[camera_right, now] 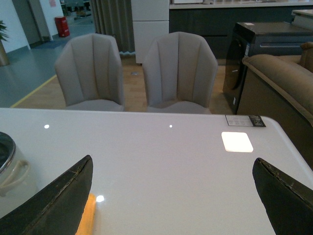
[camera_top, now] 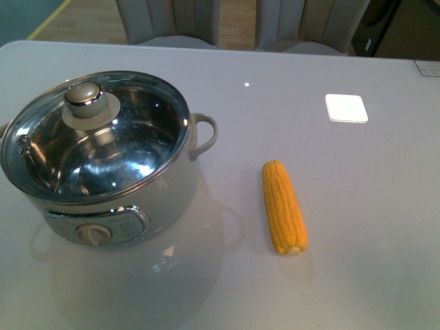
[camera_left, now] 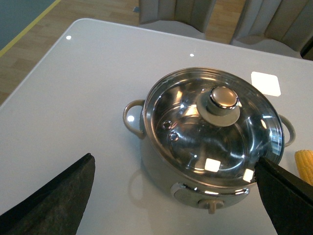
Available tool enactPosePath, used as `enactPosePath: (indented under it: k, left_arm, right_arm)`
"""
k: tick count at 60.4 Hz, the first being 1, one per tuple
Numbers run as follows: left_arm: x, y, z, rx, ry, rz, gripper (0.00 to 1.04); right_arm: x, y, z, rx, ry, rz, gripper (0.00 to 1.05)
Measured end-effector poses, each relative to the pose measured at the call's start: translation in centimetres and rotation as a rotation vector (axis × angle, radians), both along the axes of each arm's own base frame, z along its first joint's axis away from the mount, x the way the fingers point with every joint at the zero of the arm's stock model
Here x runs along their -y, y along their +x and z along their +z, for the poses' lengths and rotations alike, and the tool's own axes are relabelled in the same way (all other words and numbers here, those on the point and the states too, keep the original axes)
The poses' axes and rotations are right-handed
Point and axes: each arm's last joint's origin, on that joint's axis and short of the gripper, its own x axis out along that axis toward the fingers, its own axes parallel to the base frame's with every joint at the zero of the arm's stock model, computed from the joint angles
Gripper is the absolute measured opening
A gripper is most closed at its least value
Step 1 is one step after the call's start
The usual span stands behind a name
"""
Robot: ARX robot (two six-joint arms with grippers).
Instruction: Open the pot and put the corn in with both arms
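The white pot [camera_top: 168,192] stands on the table's left side, its glass lid [camera_top: 130,130] shut and topped by a cream knob [camera_top: 84,97]. The yellow corn [camera_top: 283,205] lies on the table to the pot's right, apart from it. Neither arm shows in the front view. My left gripper [camera_left: 173,169] hovers open short of the pot [camera_left: 166,171], fingers wide, with the knob [camera_left: 223,99] and corn tip [camera_left: 305,164] in sight. My right gripper [camera_right: 173,164] is open over bare table; a strip of corn [camera_right: 88,215] peeks beside one finger [camera_right: 54,205].
Two grey chairs [camera_right: 178,73] stand behind the table's far edge. A label [camera_top: 427,67] lies at the far right corner. A bright square light reflection [camera_top: 346,107] sits on the table [camera_top: 344,275]. A sofa [camera_right: 281,73] and a dark cabinet stand beyond on the right.
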Motion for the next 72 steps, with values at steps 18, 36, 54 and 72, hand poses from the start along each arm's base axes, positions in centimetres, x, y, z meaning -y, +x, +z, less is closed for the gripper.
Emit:
enactPosePath:
  k: [18,36,54,72]
  left_arm:
    - [2.0,8.5,-1.4,0.095,0.02,-0.157,0.98]
    - [3.3,15.9,-4.7,0.088,0.038,-0.242,0.98]
    - [5.0,17.9,-9.2,0.024,0.099,-0.303,0.98]
    - [6.0,18.9,-11.3,0.02,0.098,-0.273,0.98]
  right_arm:
    - [0.0,0.0,0.0,0.0,0.0,0.0,0.96]
    - [0.0,0.0,0.0,0.0,0.0,0.0,0.96]
    - [0.0,0.0,0.0,0.0,0.0,0.0,0.96]
    - [0.0,0.0,0.0,0.0,0.0,0.0,0.96]
